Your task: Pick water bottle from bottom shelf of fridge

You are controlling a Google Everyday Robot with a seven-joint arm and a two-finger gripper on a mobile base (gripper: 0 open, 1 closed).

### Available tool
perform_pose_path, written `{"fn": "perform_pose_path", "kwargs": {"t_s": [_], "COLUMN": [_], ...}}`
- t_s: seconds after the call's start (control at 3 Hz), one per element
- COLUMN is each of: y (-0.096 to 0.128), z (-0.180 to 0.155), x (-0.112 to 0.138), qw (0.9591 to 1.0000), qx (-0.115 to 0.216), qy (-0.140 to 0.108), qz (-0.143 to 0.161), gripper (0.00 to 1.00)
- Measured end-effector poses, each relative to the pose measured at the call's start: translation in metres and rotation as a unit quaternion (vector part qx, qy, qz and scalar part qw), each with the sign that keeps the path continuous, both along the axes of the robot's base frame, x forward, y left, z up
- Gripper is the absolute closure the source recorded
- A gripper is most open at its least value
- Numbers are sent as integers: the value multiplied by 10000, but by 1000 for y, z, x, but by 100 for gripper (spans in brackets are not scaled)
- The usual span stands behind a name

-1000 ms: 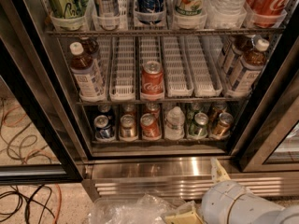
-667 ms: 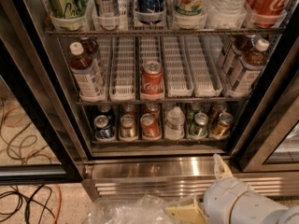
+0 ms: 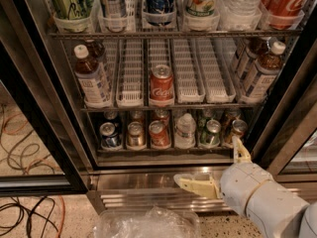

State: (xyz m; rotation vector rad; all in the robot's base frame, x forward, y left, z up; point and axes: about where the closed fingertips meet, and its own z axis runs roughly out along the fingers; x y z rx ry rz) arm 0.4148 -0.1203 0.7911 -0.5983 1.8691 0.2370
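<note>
Your gripper [image 3: 207, 161] (spread wide, empty) sits below the bottom shelf [image 3: 168, 150]; the water bottle [image 3: 184, 131] stands upright at its 11 o'clock.

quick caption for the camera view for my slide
Open gripper hovers low before the fridge, below and right of the water bottle standing among cans on the bottom shelf.

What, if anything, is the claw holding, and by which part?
Nothing. The claw hangs open before the fridge's steel base, apart from the water bottle on the bottom shelf.
</note>
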Motion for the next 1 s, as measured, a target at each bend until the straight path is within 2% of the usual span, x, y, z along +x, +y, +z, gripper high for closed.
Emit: {"fn": "perform_pose_path", "kwargs": {"t_s": [0.33,0.67,1.0], "y": [-1,-1,4], "z": [-17,-17,-29], "x": [2,2,-1], "qw": [9997,9997,9998], "qx": [118,119,-42], "qy": [-91,-90,-88], "qz": [176,174,150], "gripper": [0,0,0]}}
